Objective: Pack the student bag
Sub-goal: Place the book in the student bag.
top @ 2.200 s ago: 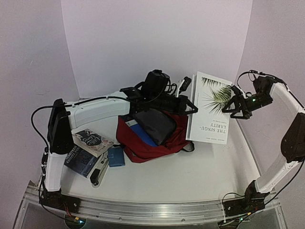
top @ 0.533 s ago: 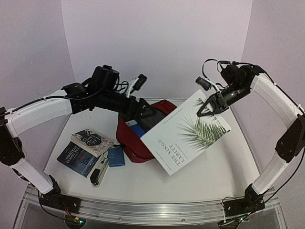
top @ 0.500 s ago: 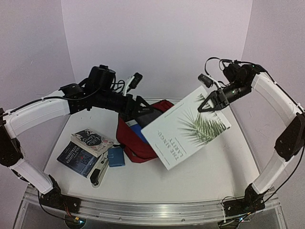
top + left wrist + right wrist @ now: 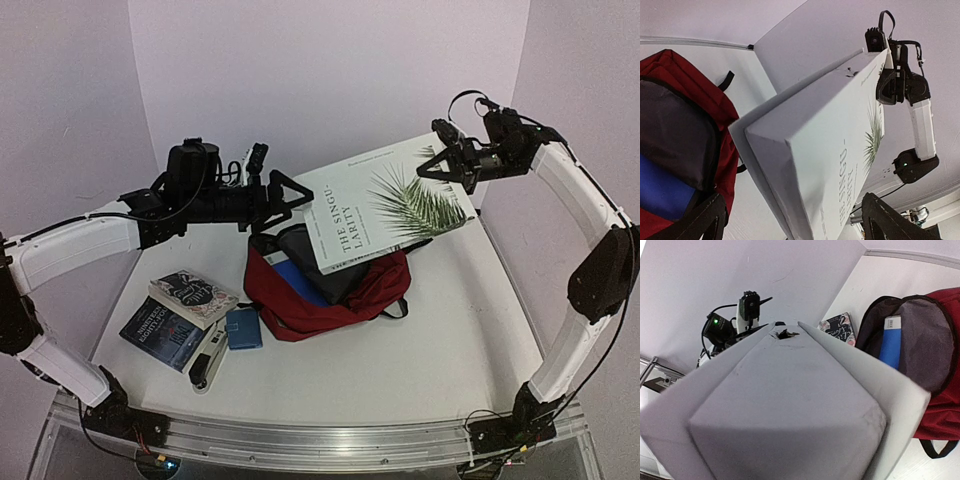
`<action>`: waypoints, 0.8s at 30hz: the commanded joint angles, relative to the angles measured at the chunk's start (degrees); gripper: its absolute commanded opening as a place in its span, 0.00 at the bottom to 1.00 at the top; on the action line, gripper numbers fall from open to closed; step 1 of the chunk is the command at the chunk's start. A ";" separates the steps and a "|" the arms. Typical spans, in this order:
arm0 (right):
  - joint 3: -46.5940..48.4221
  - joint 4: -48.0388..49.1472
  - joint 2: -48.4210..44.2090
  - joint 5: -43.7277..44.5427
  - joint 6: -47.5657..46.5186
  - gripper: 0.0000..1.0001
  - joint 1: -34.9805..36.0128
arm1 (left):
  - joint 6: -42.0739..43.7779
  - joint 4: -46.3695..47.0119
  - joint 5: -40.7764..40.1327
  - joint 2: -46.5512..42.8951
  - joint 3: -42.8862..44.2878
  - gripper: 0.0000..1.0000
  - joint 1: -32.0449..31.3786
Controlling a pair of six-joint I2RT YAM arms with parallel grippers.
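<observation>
The student bag [image 4: 300,305], dark red with a grey lining, lies open on the table, also in the left wrist view [image 4: 680,75] and the right wrist view [image 4: 940,405]. A blue item [image 4: 291,276] and a dark grey pouch [image 4: 330,268] sit inside it. My right gripper [image 4: 442,165] is shut on the far corner of a large white book [image 4: 385,205] with a palm-leaf cover, holding it in the air above the bag. The book [image 4: 790,405] hides that gripper's fingers in its wrist view. My left gripper [image 4: 284,197] is open, and the book's near corner [image 4: 790,150] lies between its fingers [image 4: 707,217].
Two smaller books [image 4: 195,297] [image 4: 168,337] lie stacked at the left of the table, with a small blue case [image 4: 243,327] and a black-and-white stapler-like tool [image 4: 207,362] beside them. Walls close in the back and both sides.
The right gripper has swung the white book up and back, from hanging tilted in front of the bag to nearly flat over it. The left gripper has opened and drawn back to the left.
</observation>
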 commanded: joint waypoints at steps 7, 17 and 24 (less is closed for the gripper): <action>3.27 4.31 0.06 -5.94 5.19 0.16 0.20 | -11.74 19.80 13.93 6.81 -0.21 0.84 0.41; 4.19 5.26 2.29 2.83 4.99 0.49 0.19 | -14.61 27.23 14.92 5.70 -3.67 0.28 1.79; 1.86 10.55 3.18 27.90 6.59 0.75 0.21 | -15.08 23.87 4.87 -1.32 -10.46 0.12 3.37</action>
